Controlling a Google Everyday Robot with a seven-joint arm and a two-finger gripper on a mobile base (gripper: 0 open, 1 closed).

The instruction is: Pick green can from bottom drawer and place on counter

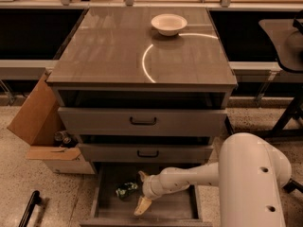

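**Gripper down in the bottom drawer, can not yet grasped**

The arm [189, 176] reaches low into the pulled-out bottom drawer [180, 207]; the gripper [140, 191] sits over its base with its fingers [142, 206] spread wide, gripping nothing; the green can [126, 189] lies on its side on the drawer floor just left of that gap (whether it touches a finger, I cannot tell); up on the counter [109, 51] a white bowl [168, 23] stands near the far edge; a cardboard box [35, 112] leans at the cabinet's left.

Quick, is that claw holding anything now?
Gripper: jaws open, holding nothing, inside the grey-brown wooden bottom drawer beside the small green drink can.
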